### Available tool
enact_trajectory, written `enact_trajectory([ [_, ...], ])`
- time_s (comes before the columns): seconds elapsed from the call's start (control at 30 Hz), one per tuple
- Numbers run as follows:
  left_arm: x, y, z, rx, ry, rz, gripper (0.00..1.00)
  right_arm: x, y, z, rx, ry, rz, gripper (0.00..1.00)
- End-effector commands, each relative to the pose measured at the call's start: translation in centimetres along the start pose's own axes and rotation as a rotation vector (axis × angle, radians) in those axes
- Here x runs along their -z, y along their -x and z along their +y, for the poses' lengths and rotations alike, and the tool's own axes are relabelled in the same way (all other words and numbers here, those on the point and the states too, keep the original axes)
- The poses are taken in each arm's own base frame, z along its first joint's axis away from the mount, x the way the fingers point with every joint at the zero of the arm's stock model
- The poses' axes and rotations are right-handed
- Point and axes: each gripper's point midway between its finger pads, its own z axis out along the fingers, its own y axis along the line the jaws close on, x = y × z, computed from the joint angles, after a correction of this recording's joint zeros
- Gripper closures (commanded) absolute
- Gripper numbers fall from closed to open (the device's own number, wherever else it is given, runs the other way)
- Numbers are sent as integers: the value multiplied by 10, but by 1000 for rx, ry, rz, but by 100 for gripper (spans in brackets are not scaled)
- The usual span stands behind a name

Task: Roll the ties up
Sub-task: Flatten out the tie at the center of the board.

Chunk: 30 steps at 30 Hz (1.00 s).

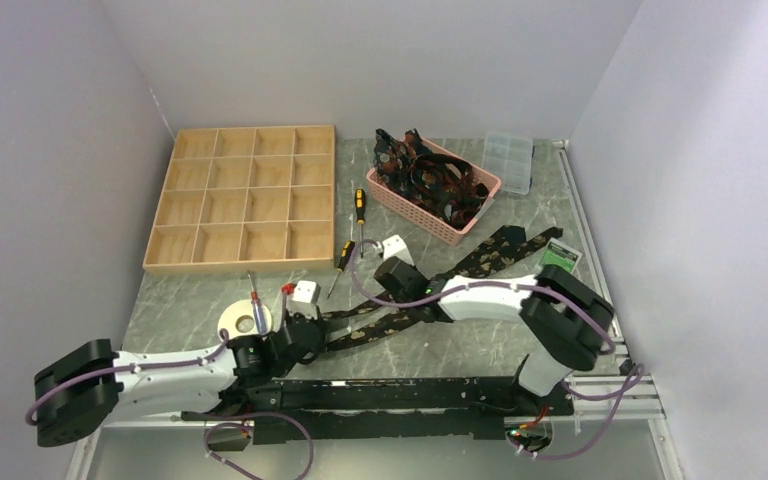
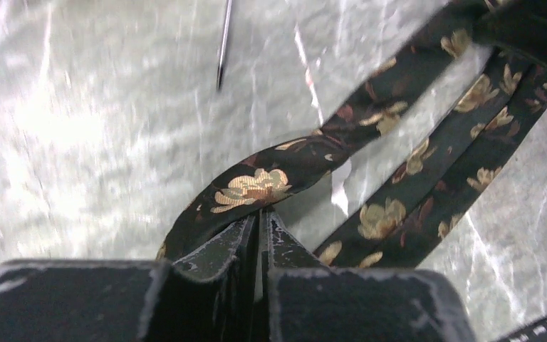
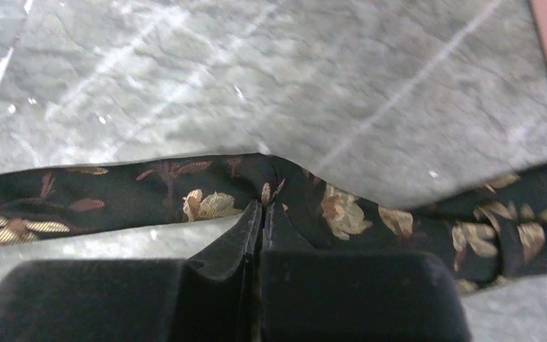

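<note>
Nearly together, left fingers [image 2: 222, 249] on tie [image 2: 256, 187]

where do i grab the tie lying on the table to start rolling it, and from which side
Its end at the left gripper, from above: pinch across its width to raise a fold. That gripper is shut on it there.
</note>
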Motion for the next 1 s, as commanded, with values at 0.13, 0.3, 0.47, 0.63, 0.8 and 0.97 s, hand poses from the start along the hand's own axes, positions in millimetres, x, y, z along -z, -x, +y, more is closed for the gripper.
enact_trajectory([
  [0.13, -1, 119, -33, -205, -43, -532, 97, 72, 47, -26, -135, 31, -233, 100],
  [0.3, 7, 151, -52, -260, -100, -661, 97, 97, 35, -10, -120, 174, -245, 100],
  [0.47, 15, 114, -37, -197, -80, -456, 72, 95, 5, 14, -78, 273, -170, 100],
  [0.63, 54, 100, 1, 9, -33, -310, 50, 81, -23, 31, -39, 287, -87, 100],
  [0.8, 83, 105, 16, 119, -57, -286, 41, 68, -36, 32, -40, 240, -29, 100],
  [0.97, 87, 119, 6, 93, -69, -310, 39, 72, -32, 25, -62, 203, -27, 59],
])
